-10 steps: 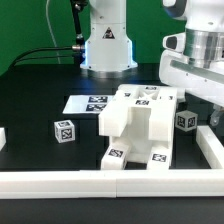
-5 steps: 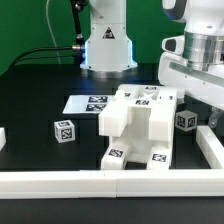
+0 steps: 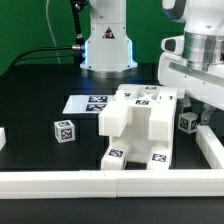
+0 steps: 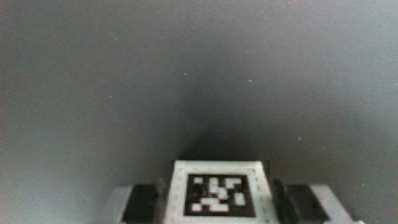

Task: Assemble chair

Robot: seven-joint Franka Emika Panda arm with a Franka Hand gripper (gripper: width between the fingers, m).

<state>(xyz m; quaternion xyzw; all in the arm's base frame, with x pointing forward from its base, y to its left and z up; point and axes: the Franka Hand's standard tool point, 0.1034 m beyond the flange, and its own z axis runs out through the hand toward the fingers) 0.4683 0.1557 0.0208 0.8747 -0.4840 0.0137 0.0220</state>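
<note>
We log the gripper [image 4: 215,203] pinching a small white tagged plastic block [image 3: 187,121]. The blocky white plastic chair [image 3: 140,125] stands just beside it, toward the exterior view's left.

Wrist cam is mostly a blurry dark grey surface [image 4: 196,70]. Right up close there's a white chair part [image 4: 217,166], its black-and-white tag [image 4: 217,194] facing the lens. The gripper [image 4: 217,204] has grey fingers [image 4: 132,201] on either side of it. They're pinching it.
</note>
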